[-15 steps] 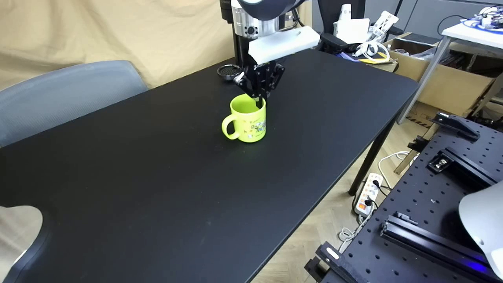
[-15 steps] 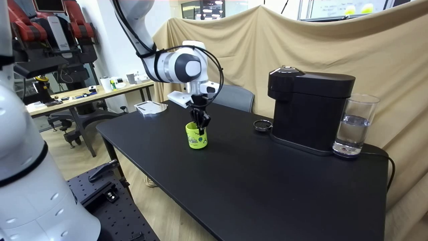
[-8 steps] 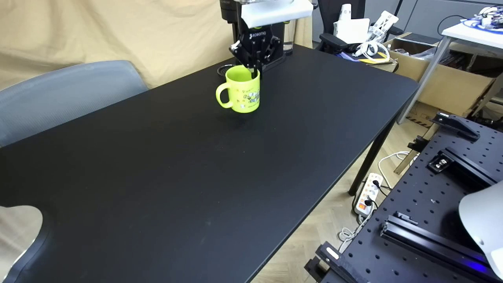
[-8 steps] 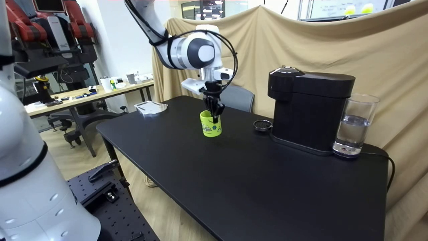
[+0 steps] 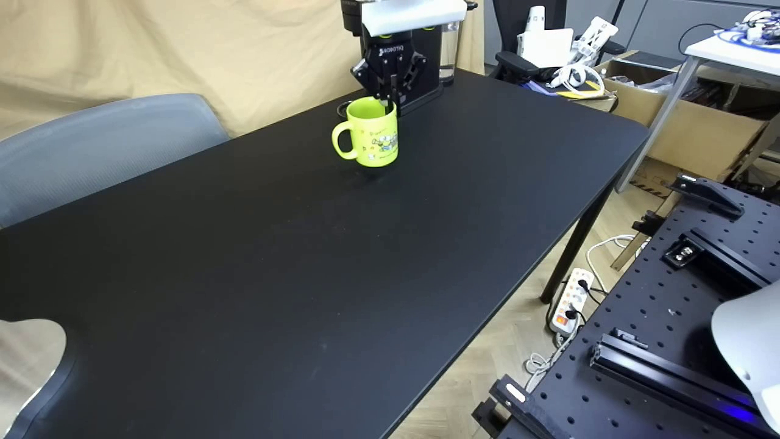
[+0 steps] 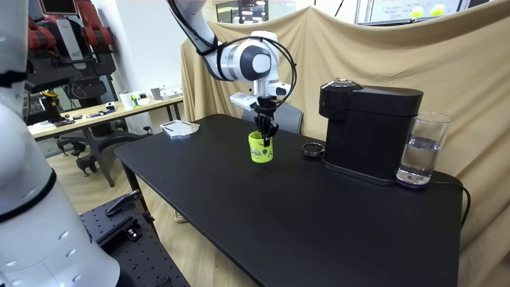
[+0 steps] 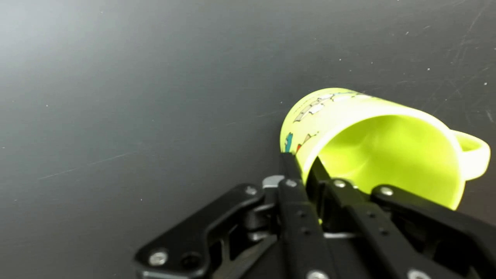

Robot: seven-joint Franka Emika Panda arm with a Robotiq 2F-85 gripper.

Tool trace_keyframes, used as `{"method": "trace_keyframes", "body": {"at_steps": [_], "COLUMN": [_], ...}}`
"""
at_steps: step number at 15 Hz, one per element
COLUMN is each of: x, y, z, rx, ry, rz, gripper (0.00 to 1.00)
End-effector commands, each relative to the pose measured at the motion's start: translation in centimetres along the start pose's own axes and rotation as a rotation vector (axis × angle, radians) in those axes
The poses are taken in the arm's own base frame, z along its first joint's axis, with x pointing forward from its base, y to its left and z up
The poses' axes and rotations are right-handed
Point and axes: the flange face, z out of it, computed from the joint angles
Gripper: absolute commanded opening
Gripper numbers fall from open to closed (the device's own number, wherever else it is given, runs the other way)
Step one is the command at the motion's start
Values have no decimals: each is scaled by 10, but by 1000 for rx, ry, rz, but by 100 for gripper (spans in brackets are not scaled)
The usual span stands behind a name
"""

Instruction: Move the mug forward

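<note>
Pinching one side wall of the mug (image 7: 372, 155), the gripper (image 7: 303, 164) is narrow: one of its fingers (image 7: 319, 174) lies inside the rim, the mating one outside. The mug sits off-centre from this pinch. Its body and handle (image 7: 477, 161) lie mostly to one side of the fingers, the handle roughly opposite the held wall. In both exterior views the mug is below the gripper, above or on the table (image 5: 262, 286); contact cannot be confirmed. Its long axis is close to upright, in line with the downward fingers. A coffee machine (image 6: 366, 135) and a round tray (image 6: 312, 149) stand to the right of the mug in an exterior view, both apart from it.

The step in hand is judged to be the carry. Forward is taken as away from the robot base (image 6: 51, 239), toward the chair (image 6: 294, 118). The offset governs the move: with the weight beside the pinch, the mug may twist about the fingers. Travel slowly, axis upright; seat the mug before release.
</note>
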Motion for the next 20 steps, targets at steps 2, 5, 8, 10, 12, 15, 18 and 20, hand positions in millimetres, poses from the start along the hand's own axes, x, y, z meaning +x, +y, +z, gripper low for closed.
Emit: {"method": "trace_keyframes", "body": {"at_steps": [2,5,8,10,12,15,18,20], "x": [20,25,30,33,35,38,38,32], "y": [-19,-26,-30,-30,-30,-31,-32,-33], "z": [10,20,25,28,30,30,24,16], "rx": [-8,-11,-11,-11,-15,-13,-7,-15], "ry": [4,3,2,2,-2,1,6,7], "rz": [14,3,-4,-6,-10,-9,-11,-19], "gripper": [2,2,2,2,22,48,69,82]}}
